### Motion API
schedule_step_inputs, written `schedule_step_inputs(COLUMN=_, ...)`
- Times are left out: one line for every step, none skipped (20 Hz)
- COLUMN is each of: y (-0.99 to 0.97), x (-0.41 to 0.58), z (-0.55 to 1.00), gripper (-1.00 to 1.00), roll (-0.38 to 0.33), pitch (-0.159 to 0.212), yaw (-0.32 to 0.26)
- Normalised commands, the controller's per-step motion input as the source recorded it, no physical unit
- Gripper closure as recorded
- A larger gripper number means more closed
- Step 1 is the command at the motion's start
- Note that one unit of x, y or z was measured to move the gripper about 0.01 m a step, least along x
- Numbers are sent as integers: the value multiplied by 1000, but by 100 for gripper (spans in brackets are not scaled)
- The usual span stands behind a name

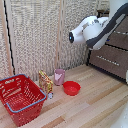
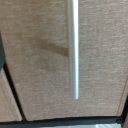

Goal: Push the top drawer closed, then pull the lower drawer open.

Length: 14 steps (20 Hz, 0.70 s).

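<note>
Your arm reaches in from the exterior view's upper right, its white wrist housing hanging in front of the dark brown cabinet at that same side. You can't tell how the jaws stand: neither view shows them, so their state stays unknown.

The top drawer sits partly behind the arm, only a strip of its front showing. Just below it, the lower drawer shows its wide front and slim silver bar handle. From this angle you cannot tell whether either drawer sits flush or stands out.

In the wrist view, a drawer front fills the picture close up, with a silver bar handle running up and down it; which of the 2 drawers this is cannot be told.

On the light wooden floor you have a red basket, a small patterned box just beside it, a pink cup and a red bowl.
</note>
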Motion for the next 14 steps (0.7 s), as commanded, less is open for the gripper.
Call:
schedule_step_inputs(y=0, x=0, z=-500, gripper=-100, roll=0, pitch=0, yaw=69)
schedule_step_inputs(y=0, x=0, z=-497, gripper=-100, roll=0, pitch=0, yaw=76)
schedule_step_inputs(y=0, x=0, z=-517, gripper=-100, roll=0, pitch=0, yaw=77)
schedule_step_inputs(y=0, x=0, z=-534, gripper=-100, roll=0, pitch=0, yaw=87)
schedule_step_inputs(y=0, x=-20, z=-574, gripper=-100, roll=-6, pitch=15, yaw=115)
schedule_step_inputs(y=-6, x=0, z=-591, gripper=-100, roll=-18, pitch=23, yaw=120)
schedule_step_inputs(y=-14, x=0, z=-617, gripper=-100, roll=-23, pitch=21, yaw=119)
schedule_step_inputs(y=-17, x=0, z=-654, gripper=-100, roll=-38, pitch=24, yaw=118)
schedule_step_inputs(y=-20, x=-11, z=-660, gripper=-100, roll=-48, pitch=23, yaw=118)
schedule_step_inputs(y=-29, x=-14, z=-657, gripper=-100, roll=-55, pitch=25, yaw=118)
schedule_step_inputs(y=-46, x=-34, z=-623, gripper=-100, roll=-66, pitch=26, yaw=117)
schedule_step_inputs(y=-46, x=-40, z=-611, gripper=-100, roll=-69, pitch=27, yaw=117)
schedule_step_inputs(y=-74, x=-49, z=-577, gripper=-100, roll=-79, pitch=29, yaw=112)
schedule_step_inputs(y=-129, x=-91, z=-554, gripper=-100, roll=-89, pitch=30, yaw=99)
